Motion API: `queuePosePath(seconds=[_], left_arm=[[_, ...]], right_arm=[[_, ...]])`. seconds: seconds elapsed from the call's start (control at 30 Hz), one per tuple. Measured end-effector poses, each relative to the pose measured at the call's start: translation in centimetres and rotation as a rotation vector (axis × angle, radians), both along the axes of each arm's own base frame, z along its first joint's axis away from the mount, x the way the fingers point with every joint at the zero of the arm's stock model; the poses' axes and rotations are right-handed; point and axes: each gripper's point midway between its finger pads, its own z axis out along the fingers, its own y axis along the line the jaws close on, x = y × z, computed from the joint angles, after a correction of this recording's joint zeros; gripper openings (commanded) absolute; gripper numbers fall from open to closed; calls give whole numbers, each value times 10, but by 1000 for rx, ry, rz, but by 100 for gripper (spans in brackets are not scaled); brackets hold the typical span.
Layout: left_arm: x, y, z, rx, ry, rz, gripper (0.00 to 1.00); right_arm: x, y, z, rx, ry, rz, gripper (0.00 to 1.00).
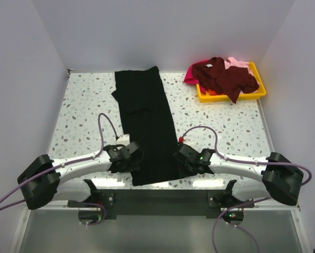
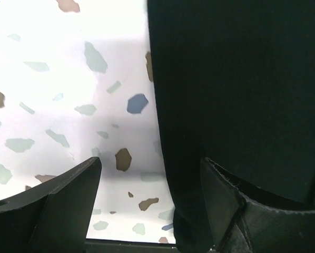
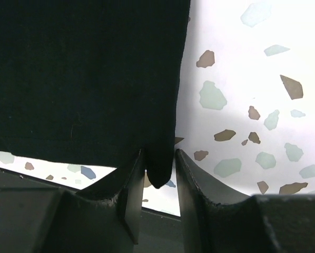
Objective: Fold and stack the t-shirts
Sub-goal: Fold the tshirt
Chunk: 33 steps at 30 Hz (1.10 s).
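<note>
The black t-shirt [image 1: 144, 121] lies in the middle of the counter [image 1: 78, 105] and looks soft and floppy, best held by both near corners. The right pincer [image 3: 159, 161] is part open around the near right corner; the left pincer [image 2: 150, 166] is spread wide at the near left edge

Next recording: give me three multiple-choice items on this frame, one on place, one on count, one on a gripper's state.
1. Where on the table does the black shirt lie?
A far left corner; B down the middle; C far right corner.
2. How many shirts are in the tray?
A one; B five; C three.
3. The right gripper is:
A part open around the black shirt's corner; B open above bare table; C holding the tray.
Key: 1 B, it runs as a strip from far edge to near edge. 2 C, maroon, magenta and pale pink show. 3 A, cloth lies between its part-open fingers.
</note>
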Motion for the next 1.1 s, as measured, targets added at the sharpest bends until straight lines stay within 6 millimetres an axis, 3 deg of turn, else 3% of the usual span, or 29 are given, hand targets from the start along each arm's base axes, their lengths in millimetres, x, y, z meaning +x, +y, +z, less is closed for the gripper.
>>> queuePosePath(seconds=[0.53, 0.87, 1.1], left_arm=[[-50, -19, -5, -12, 35, -15, 70], [-59, -12, -4, -56, 34, 66, 66], [-60, -9, -5, -41, 36, 72, 52]], right_arm=[[1, 2, 0, 11, -5, 0, 33], [2, 4, 0, 34, -16, -4, 33], [2, 5, 0, 44, -20, -8, 33]])
